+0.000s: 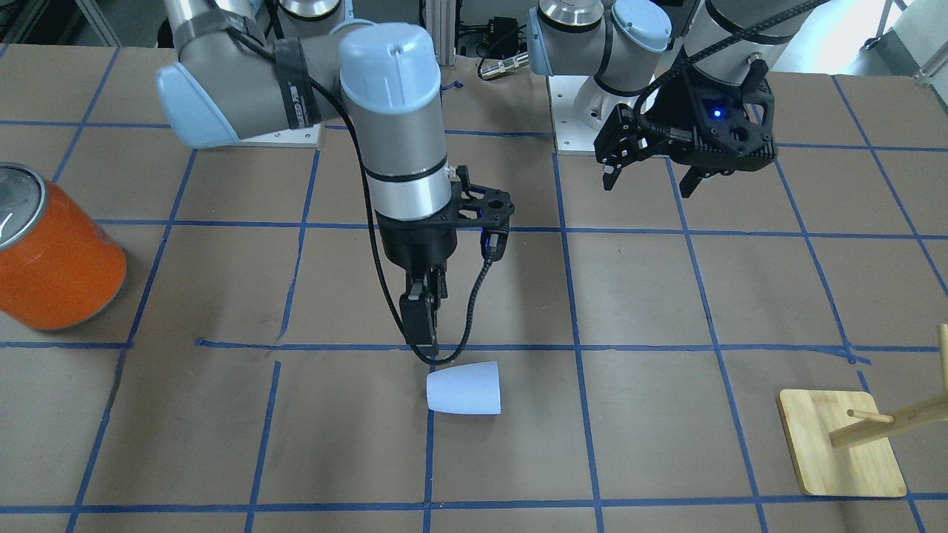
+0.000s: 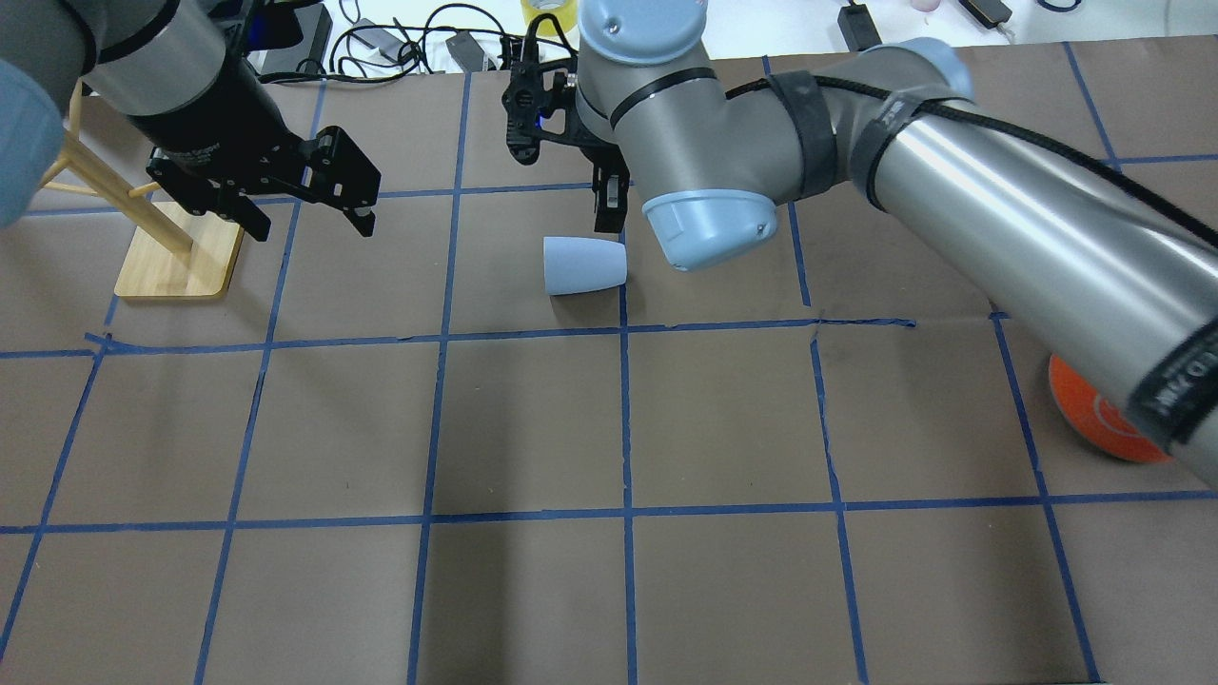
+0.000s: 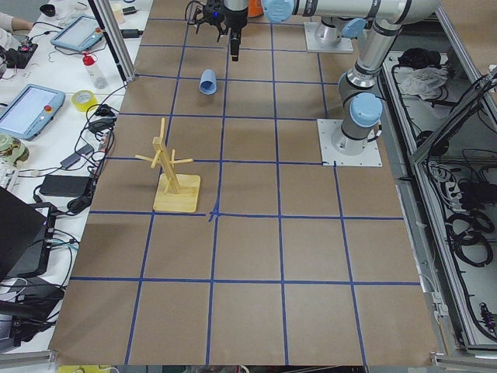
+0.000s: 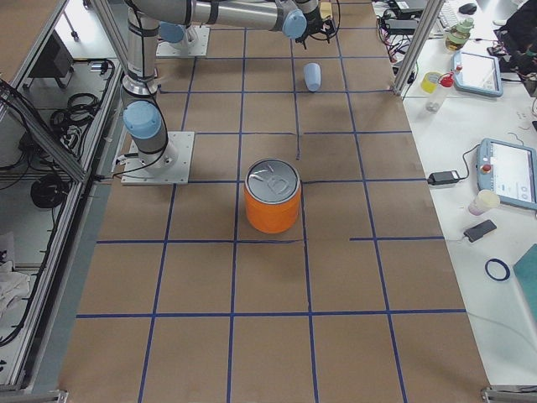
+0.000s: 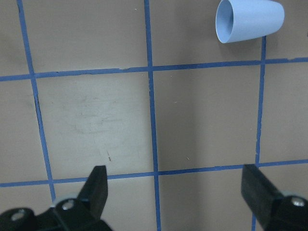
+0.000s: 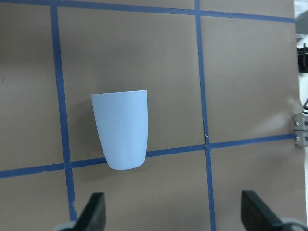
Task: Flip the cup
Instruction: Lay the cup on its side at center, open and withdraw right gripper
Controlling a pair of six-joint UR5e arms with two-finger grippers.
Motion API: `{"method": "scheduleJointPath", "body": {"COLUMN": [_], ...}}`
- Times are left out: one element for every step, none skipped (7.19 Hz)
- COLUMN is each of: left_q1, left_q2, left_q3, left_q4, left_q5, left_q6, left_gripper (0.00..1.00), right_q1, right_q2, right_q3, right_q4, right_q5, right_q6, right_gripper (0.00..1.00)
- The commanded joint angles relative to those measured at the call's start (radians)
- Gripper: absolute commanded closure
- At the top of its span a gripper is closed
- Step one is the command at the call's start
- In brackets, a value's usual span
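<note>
Both arms are brushed silver-grey tubes with pale blue plastic caps [image 1: 389, 63] on the joints. The right arm [image 1: 404, 155], at the upper left of the front-facing view, wears black strap bands [image 1: 296, 81] holding a black braided cable [image 1: 474, 311], which loops down beside the slim black right end effector [image 1: 424, 337]. The left arm [image 1: 570, 37], at the upper right, carries the left end effector [image 1: 649, 185], black, angular and perforated, with a small lit blue light [image 1: 716, 113]. The straps bear pale lettering, possibly a brand name, but it is too blurred to read.
</note>
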Motion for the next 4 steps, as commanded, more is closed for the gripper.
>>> {"method": "scheduleJointPath", "body": {"left_q1": [0.019, 0.021, 0.021, 0.021], "left_q2": [-0.063, -0.116, -0.185, -0.248], "left_q3": [-0.007, -0.018, -0.036, -0.065], "left_q4": [0.094, 0.099, 0.196, 0.291], "left_q5": [-0.21, -0.26, -0.273, -0.274], "left_q6": [-0.025, -0.04, -0.051, -0.066], "left_gripper": [0.0, 0.0, 0.0, 0.0], "right_q1": [-0.068, -0.114, -0.163, -0.242], "right_q2": [-0.113, -0.153, -0.203, -0.252], "right_q3": [0.002, 0.0, -0.001, -0.006], "right_q4": [0.136, 0.202, 0.276, 0.375], "right_q5": [-0.003, -0.001, -0.003, 0.0], "right_q6": [0.187, 0.294, 0.335, 0.343], "right_gripper": [0.0, 0.0, 0.0, 0.0]}}
